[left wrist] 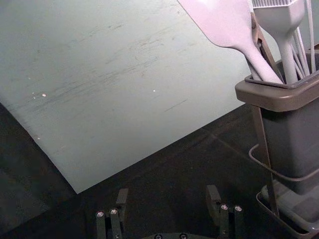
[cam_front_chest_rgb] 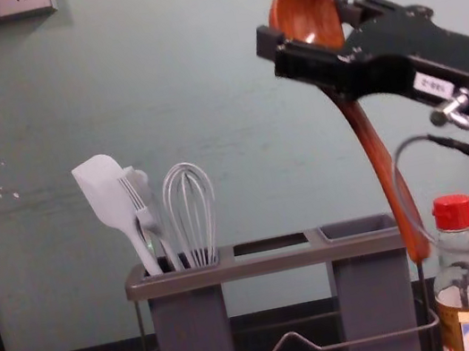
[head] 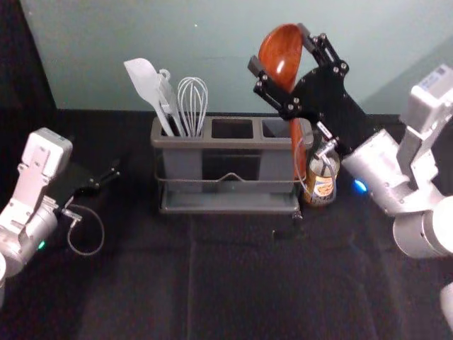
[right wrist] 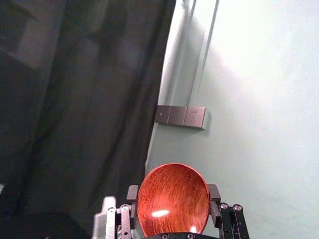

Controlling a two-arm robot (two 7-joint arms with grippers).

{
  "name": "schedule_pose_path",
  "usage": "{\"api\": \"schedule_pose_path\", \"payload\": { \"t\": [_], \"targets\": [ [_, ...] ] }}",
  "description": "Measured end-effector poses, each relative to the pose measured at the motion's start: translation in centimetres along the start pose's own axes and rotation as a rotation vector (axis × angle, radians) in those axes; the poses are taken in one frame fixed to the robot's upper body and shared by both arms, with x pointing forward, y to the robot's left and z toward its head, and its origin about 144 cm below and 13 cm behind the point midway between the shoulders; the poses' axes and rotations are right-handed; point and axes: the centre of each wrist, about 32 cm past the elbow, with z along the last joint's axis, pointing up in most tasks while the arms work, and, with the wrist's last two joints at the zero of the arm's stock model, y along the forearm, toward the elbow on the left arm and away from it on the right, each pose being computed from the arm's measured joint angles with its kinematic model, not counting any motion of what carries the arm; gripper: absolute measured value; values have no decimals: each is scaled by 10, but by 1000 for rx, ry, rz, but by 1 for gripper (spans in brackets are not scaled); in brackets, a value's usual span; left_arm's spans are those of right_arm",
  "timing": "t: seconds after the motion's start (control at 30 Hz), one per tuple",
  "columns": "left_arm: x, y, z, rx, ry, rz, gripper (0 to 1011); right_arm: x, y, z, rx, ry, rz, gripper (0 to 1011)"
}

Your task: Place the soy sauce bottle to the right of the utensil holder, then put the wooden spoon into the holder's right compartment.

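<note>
Your right gripper (head: 279, 48) is raised above the right end of the utensil holder (head: 228, 142), its fingers closed around the two sides of the wooden spoon's bowl. The wooden spoon (cam_front_chest_rgb: 370, 147) hangs bowl up and handle down, leaning a little, with the lower end of its handle toward the right. In the head and chest views that handle passes in front of the holder's right end, on its near side, outside the right compartment (cam_front_chest_rgb: 372, 301); you cannot tell from these views whether it touches the rim. The soy sauce bottle (cam_front_chest_rgb: 462, 281) stands upright just to the right of the holder, with a red cap (cam_front_chest_rgb: 453, 212), a coloured label and dark liquid low in the clear glass. Whether bottle and holder touch, you cannot tell. In the holder's left compartment (cam_front_chest_rgb: 192, 328), a pale spatula (cam_front_chest_rgb: 108, 198), a wire whisk (cam_front_chest_rgb: 191, 215) and another slim utensil between them stand with their heads up. Your left gripper (head: 106, 180) is at the left, well apart from the holder; the left wrist view shows its fingers (left wrist: 213, 201) spread wide. The holder rests on a dark cloth (head: 248, 283), with a pale green wall (head: 212, 42) on the far side.
</note>
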Motion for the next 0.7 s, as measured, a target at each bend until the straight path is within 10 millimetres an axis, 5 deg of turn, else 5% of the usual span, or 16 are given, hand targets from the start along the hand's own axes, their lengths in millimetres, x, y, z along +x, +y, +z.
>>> {"api": "schedule_pose_path", "payload": {
  "t": [0.7],
  "targets": [
    [0, 0, 0, 0, 0, 0, 1005, 37, 52, -25, 56, -59, -34, 836]
  ]
}}
